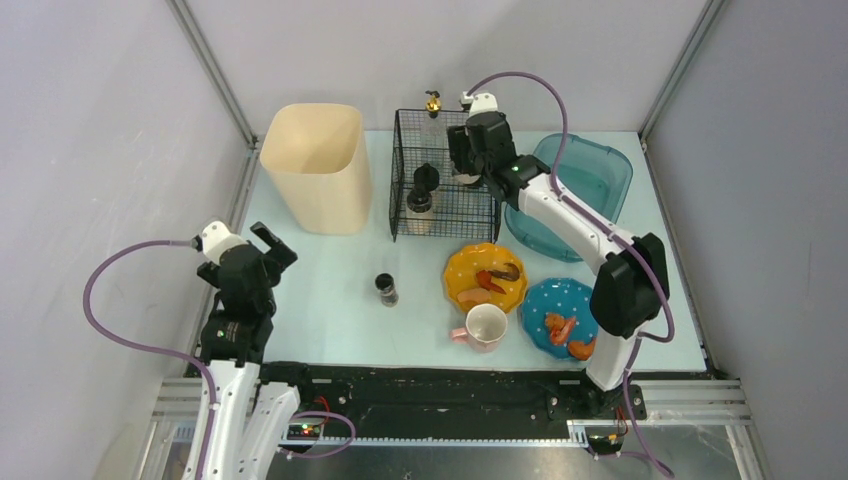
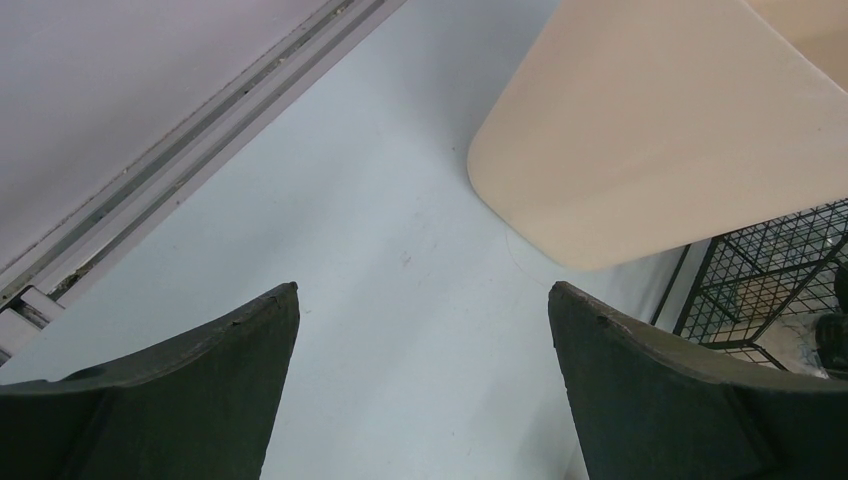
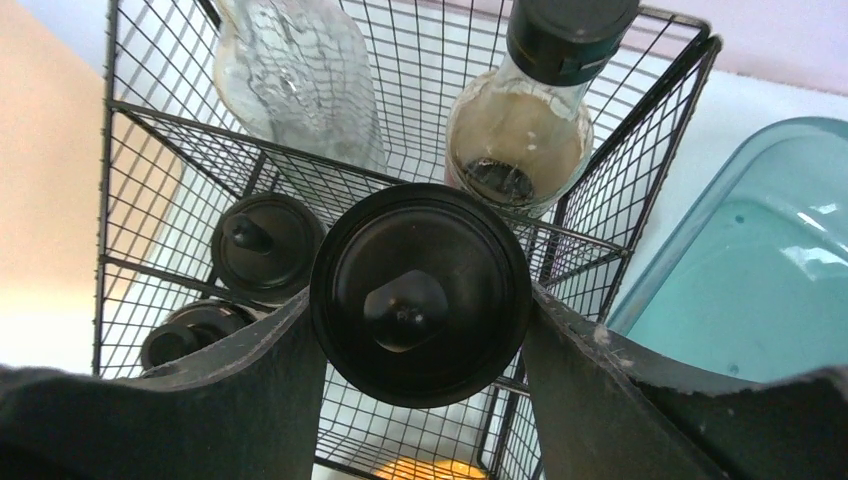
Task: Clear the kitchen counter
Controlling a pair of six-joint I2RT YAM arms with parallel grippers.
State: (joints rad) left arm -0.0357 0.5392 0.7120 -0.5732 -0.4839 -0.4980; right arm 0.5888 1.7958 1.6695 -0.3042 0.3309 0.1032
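- Overhead, the kitchen counter (image 1: 330,330) fills the frame's floor. A beige bin (image 1: 318,165) stands at its far-left corner, a wire basket (image 1: 445,170) at the middle of the far edge, and a teal tub (image 1: 585,180) at the far-right corner.
- A yellow plate (image 1: 485,275), a blue plate (image 1: 558,318) and a mug (image 1: 485,327) crowd the near-right part. A small dark jar (image 1: 386,289) stands alone mid-counter, with bare surface to its left.
- The left gripper (image 1: 275,243) hangs near the left edge with its jaws spread wide and nothing between them. The right gripper (image 1: 466,165) reaches over the basket's right side.
- From the left wrist, the left gripper (image 2: 422,290) gapes over bare counter (image 2: 330,180). The bin (image 2: 660,130) is ahead to the right, the basket (image 2: 770,270) beyond it.
- From the right wrist, the right gripper (image 3: 420,297) clamps a black round cap (image 3: 420,295), both fingers touching its sides, over the basket (image 3: 640,150).
- A clear bottle (image 3: 300,75) and a dark-capped bottle (image 3: 520,130) stand inside; the tub (image 3: 750,280) lies right, across a strip of counter (image 3: 720,110).
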